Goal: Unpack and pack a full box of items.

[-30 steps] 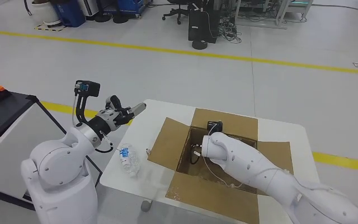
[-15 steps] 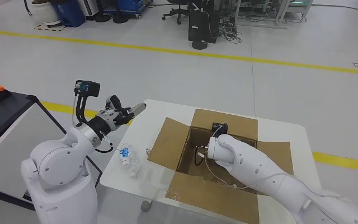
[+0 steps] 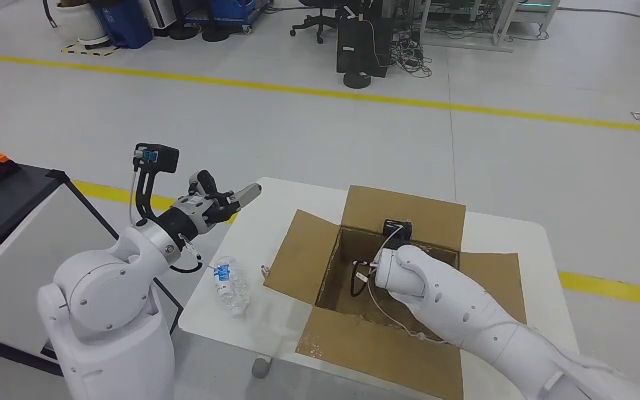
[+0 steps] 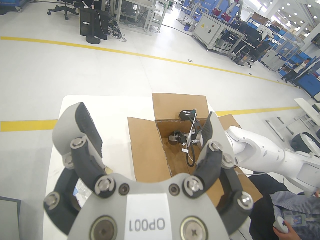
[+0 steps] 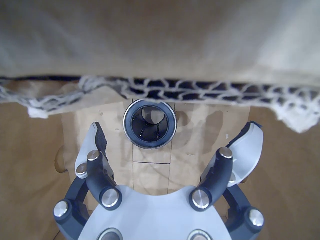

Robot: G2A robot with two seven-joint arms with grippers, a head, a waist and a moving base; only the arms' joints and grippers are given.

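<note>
The open cardboard box (image 3: pixel 300 250) stands mid-table with its flaps spread. My right arm (image 3: pixel 440 295) goes down into it. Inside, my right gripper (image 5: pixel 175 131) is open just above the box floor. A black ring-shaped cylinder with a metal rim (image 5: pixel 149 127) stands on end slightly ahead of the fingertips, between their lines and untouched. Pale corrugated fluting shows along the torn cardboard edge above it. My left gripper (image 3: pixel 240 195) is open and holds nothing, raised over the table's left end and facing the box (image 4: pixel 170 126).
A crumpled clear plastic bottle (image 3: pixel 228 283) lies on the white table (image 3: pixel 500 235) left of the box. A dark side table (image 3: pixel 20 190) stands further left. The box walls enclose my right gripper closely.
My right arm has shifted a little to the right inside the box, and the far flap has tipped up slightly. The left arm has not moved.
</note>
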